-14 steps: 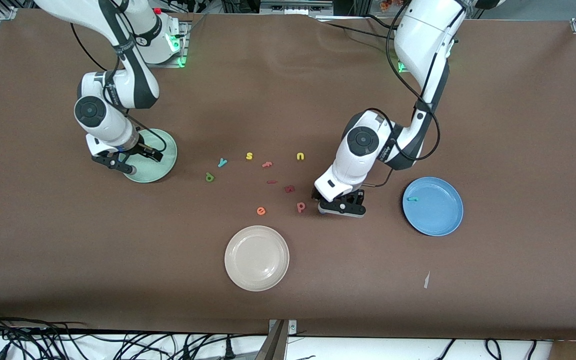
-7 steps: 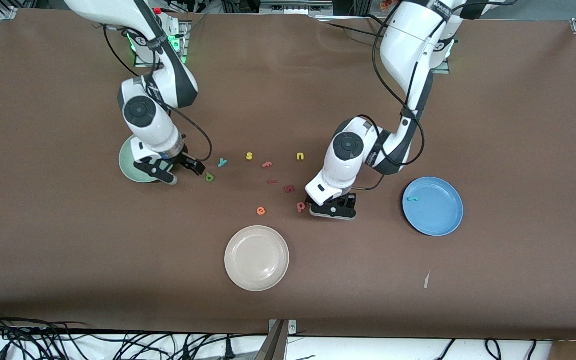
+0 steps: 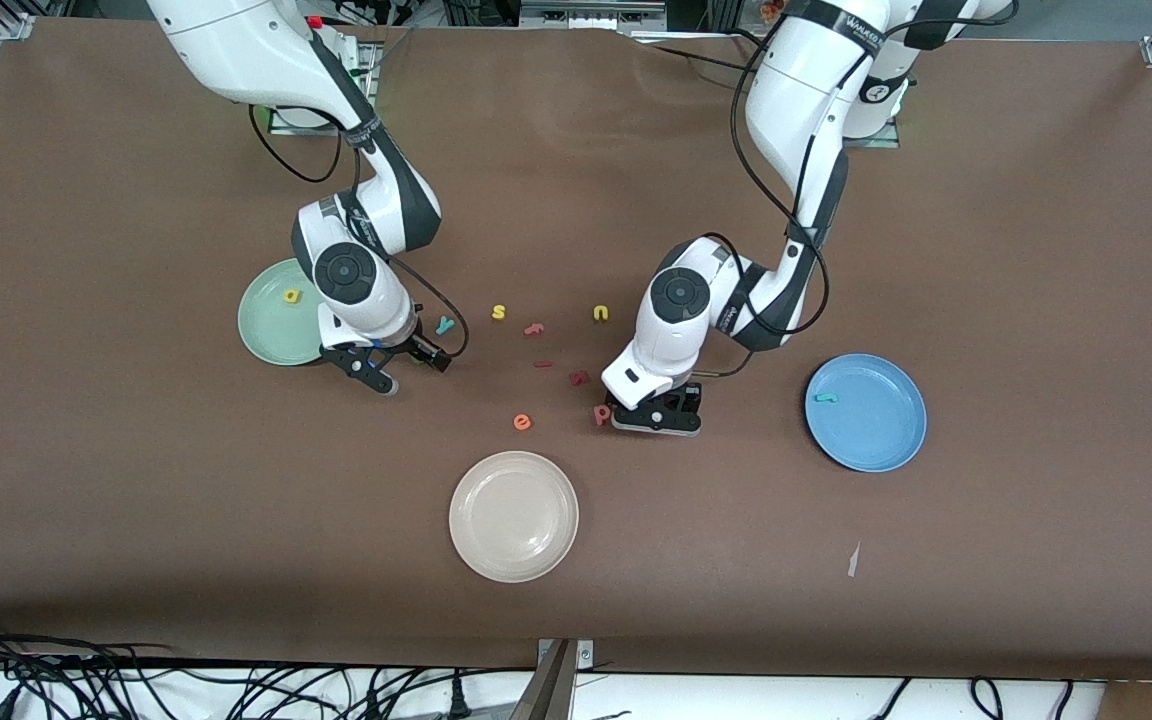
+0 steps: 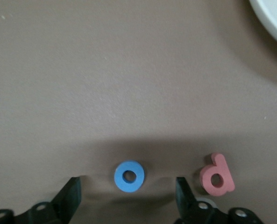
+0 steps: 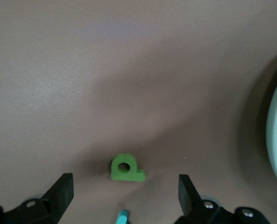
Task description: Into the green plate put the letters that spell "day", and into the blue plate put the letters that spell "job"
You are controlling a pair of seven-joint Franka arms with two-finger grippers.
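Note:
My right gripper point(image 5: 124, 198) hangs open low over the table beside the green plate point(image 3: 266, 330), with the dark green "d" point(image 5: 125, 169) lying between its fingers. The teal "y" point(image 3: 445, 324) lies next to it. A yellow "a" point(image 3: 291, 295) rests in the green plate. My left gripper point(image 4: 128, 198) is open too, straddling the blue "o" point(image 4: 129, 176). The pink-red "p" point(image 4: 216, 174) lies just outside one finger. The front view hides the "d" and the "o" under the hands. A teal "j" point(image 3: 825, 398) lies in the blue plate point(image 3: 881, 440).
A cream-white plate point(image 3: 513, 516) sits nearer to the front camera than the letters. Loose between the arms are a yellow "s" point(image 3: 498, 312), a yellow "u" point(image 3: 601, 313), an orange "e" point(image 3: 522, 422) and small red pieces point(image 3: 579, 378).
My right arm has swung from over the green plate to the "d", uncovering the yellow "a" in the plate. My left gripper has shifted toward the pink-red "p".

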